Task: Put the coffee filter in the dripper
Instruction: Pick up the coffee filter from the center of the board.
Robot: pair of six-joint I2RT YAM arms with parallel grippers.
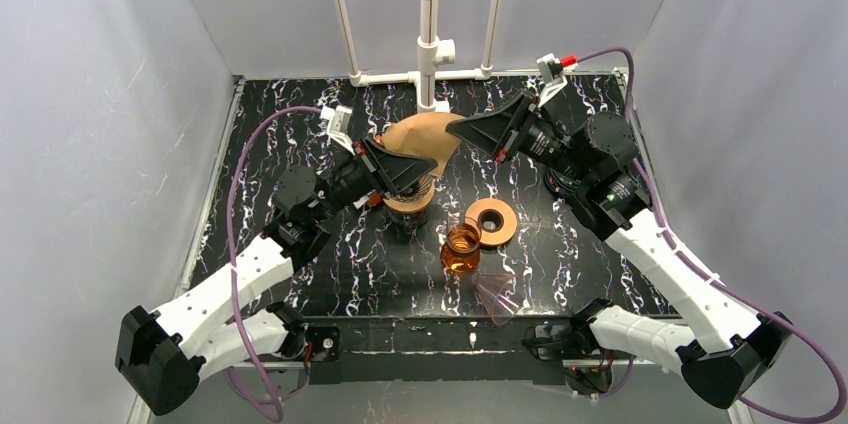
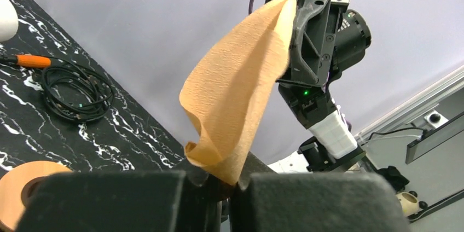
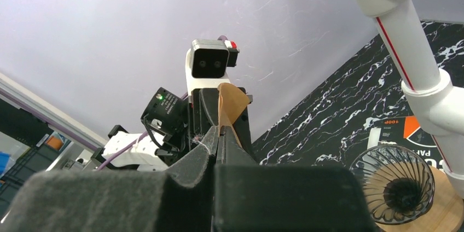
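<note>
The brown paper coffee filter (image 1: 420, 137) hangs in the air over the back middle of the table, held by both grippers. My left gripper (image 1: 428, 174) is shut on its lower pointed end, seen in the left wrist view (image 2: 224, 180) with the filter (image 2: 241, 90) fanning up. My right gripper (image 1: 455, 130) is shut on the filter's upper edge; in the right wrist view (image 3: 218, 133) a brown corner (image 3: 231, 106) sticks out past the fingertips. The ribbed glass dripper (image 3: 393, 184) with a wooden collar stands just below the filter (image 1: 408, 206).
A loose wooden ring (image 1: 491, 221), an amber glass jar (image 1: 461, 249) and a clear pinkish cone (image 1: 497, 296) stand near the front middle. A white pipe stand (image 1: 430, 44) rises at the back. A black cable coil (image 2: 71, 92) lies under the right arm.
</note>
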